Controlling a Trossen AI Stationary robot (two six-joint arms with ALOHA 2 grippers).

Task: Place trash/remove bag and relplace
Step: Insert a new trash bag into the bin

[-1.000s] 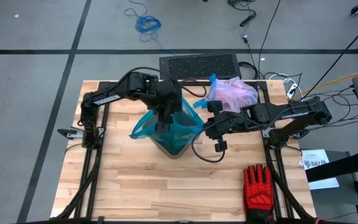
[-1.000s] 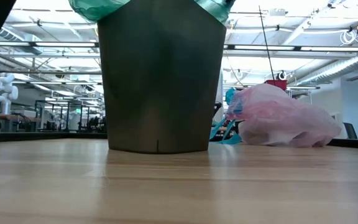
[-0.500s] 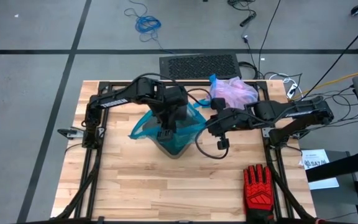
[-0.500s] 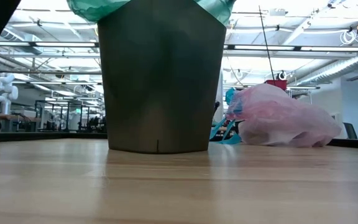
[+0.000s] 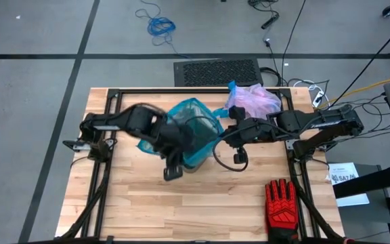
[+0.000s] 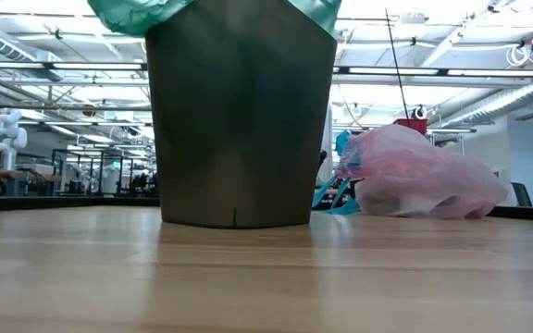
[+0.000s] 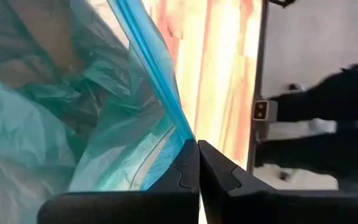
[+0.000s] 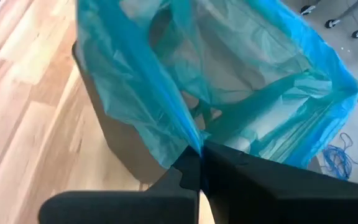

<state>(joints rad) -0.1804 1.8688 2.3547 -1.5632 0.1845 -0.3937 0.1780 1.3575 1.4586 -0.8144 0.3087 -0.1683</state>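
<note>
I have both pincers clamped on the teal bag's blue rim over the bin: left pincer at its 8 o'clock side, right pincer at 3 o'clock. The pink bag lies on the bench at 1 o'clock of the bin.

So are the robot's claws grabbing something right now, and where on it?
Yes. Both grippers are shut on the teal-green bag in the bin. The left gripper pinches its blue rim, and the right gripper pinches the rim on the opposite side.
</note>
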